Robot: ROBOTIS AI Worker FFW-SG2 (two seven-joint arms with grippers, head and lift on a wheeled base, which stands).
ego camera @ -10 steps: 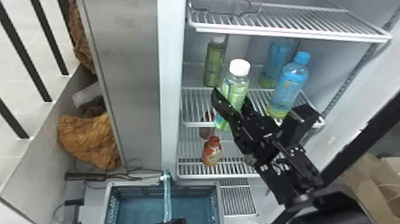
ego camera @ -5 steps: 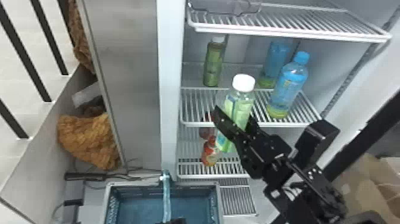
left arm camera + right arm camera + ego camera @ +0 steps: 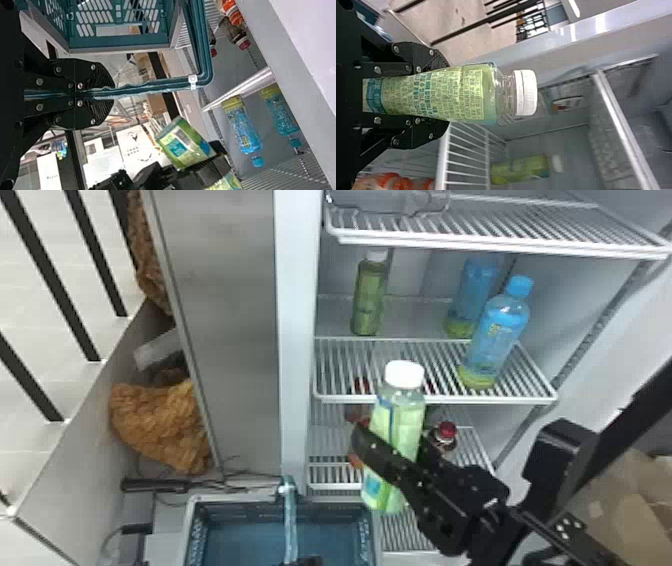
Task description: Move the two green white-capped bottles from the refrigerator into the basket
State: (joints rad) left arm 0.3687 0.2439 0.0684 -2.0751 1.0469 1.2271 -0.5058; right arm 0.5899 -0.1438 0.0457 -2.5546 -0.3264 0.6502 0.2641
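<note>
Clearly, the right arm came in from the near right and reached left across the front of the refrigerator, its wrist to the right of the bottle and its fingers angled toward the far left. The right gripper [image 3: 394, 437] was parted only as far as the green bottle [image 3: 397, 415] between its fingers, one finger pressed to each side of the label. That bottle tilted, white cap [image 3: 404, 374] uppermost and leaning slightly right, its base lower and to the left, in front of the shelves and just beyond the basket's far right corner. The left gripper [image 3: 307, 561] was over the basket [image 3: 240, 511], at the near edge of the head view, its fingers drawn nearly together and clamped on the handle [image 3: 290, 522], which ran from the far rim toward it. The second green bottle [image 3: 367, 302] stood upright on the middle shelf [image 3: 435, 397], toward the far left. Two blue bottles stood to its right on the same shelf, one nearer [image 3: 495, 340] and one farther back [image 3: 472, 292]. A red-capped bottle [image 3: 446, 432] showed below them, just beyond the right gripper, and an orange bottle was partly hidden behind the held one.
</note>
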